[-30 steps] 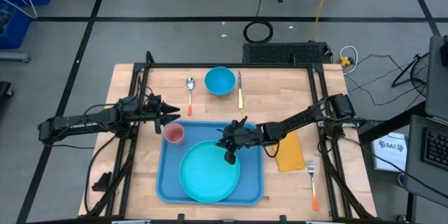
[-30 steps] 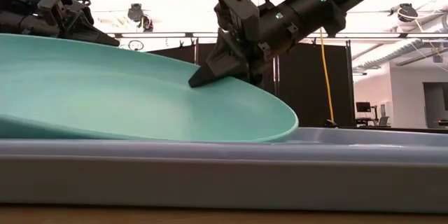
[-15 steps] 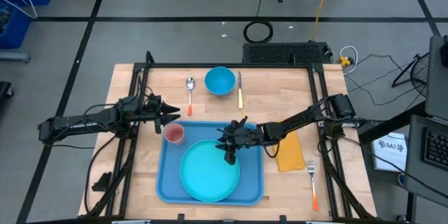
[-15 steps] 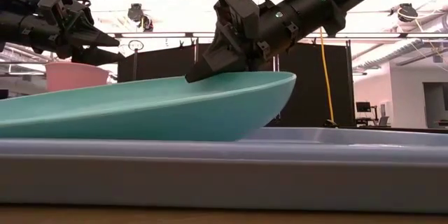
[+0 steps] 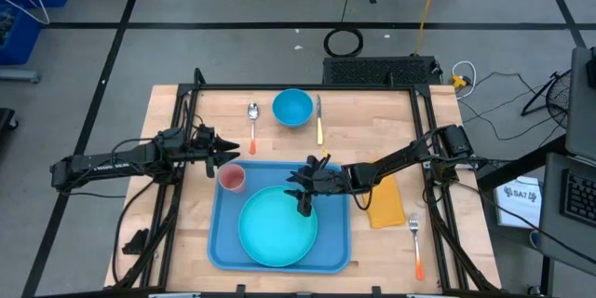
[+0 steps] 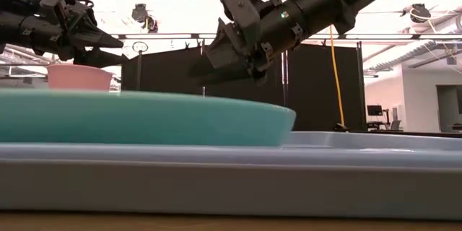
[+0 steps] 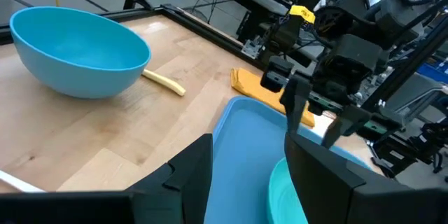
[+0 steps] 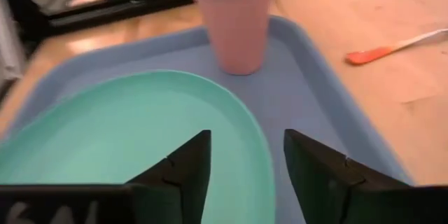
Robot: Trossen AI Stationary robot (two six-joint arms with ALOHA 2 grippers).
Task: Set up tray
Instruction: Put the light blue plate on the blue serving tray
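The light-blue tray (image 5: 223, 242) lies on the wooden table near its front edge. A round teal plate (image 5: 277, 228) lies flat inside the tray, and a pink cup (image 5: 232, 179) stands upright in the tray's far left corner. My right gripper (image 6: 201, 72) hangs open just above the plate's far right rim (image 6: 278, 112), apart from it. In the right wrist view its fingers (image 8: 182, 171) stand over the plate (image 8: 140, 133). My left gripper (image 5: 228, 152) waits open to the left of the tray, beyond the cup.
At the table's far side stand a blue bowl (image 5: 292, 108), an orange-handled spoon (image 5: 252, 121) and a yellow-handled knife (image 5: 318, 123). An orange-yellow napkin (image 5: 385, 203) and an orange-handled fork (image 5: 416, 242) lie to the right of the tray.
My right gripper has opened and let go of the plate's far right rim, then risen a little. The plate, which stood tilted with that rim raised, has dropped flat into the tray.
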